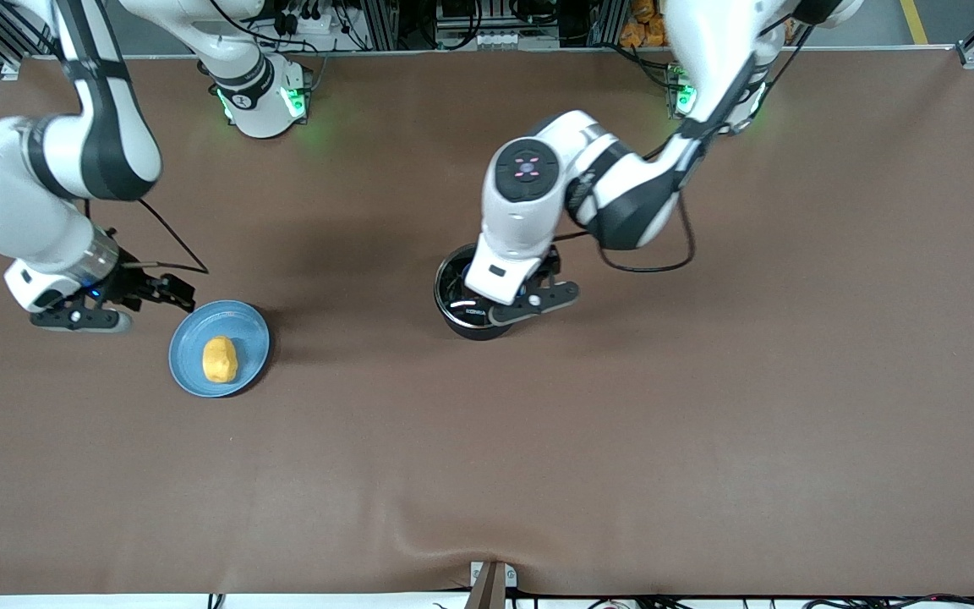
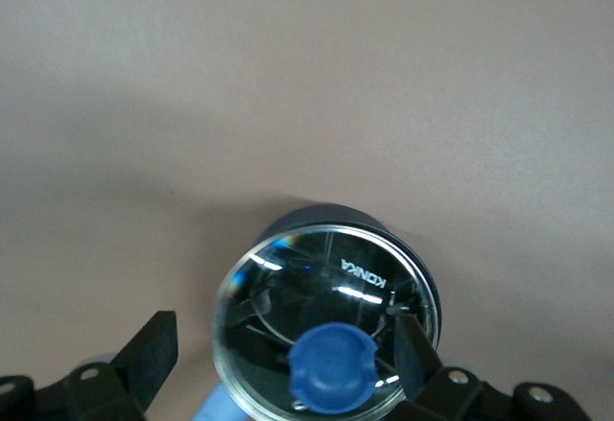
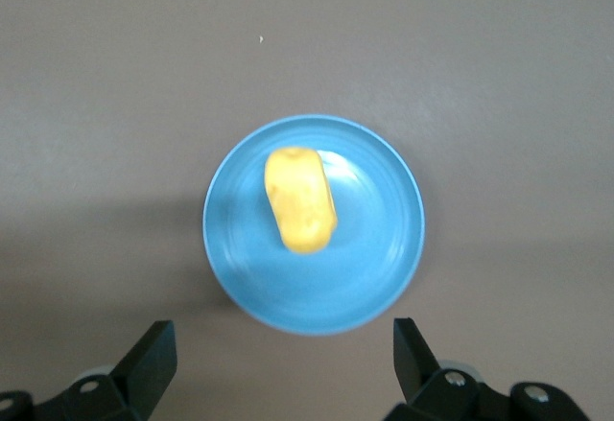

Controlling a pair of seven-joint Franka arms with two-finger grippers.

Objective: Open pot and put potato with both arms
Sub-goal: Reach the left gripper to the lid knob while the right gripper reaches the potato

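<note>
Two arms divide the work, and each gripper is placed over its own target. The left gripper [image 1: 529, 300] hangs over the pot [image 1: 466, 326], which sits mid-table with its lid [image 2: 321, 320] still on. In the left wrist view the fingers [image 2: 153, 349] stand wide apart on either side of the blue knob [image 2: 333, 368], not touching it, a pose that looks meant for dropping down and pinching the knob to lift the lid.

The right gripper [image 1: 128, 300] hovers beside the plate [image 1: 254, 326] toward the right arm's end of the table, its claw spread open too. The potato [image 1: 220, 359] lies loose on that plate, well apart from the pot. Probably the right arm does not wait for the pot to be opened before it picks up the potato.
</note>
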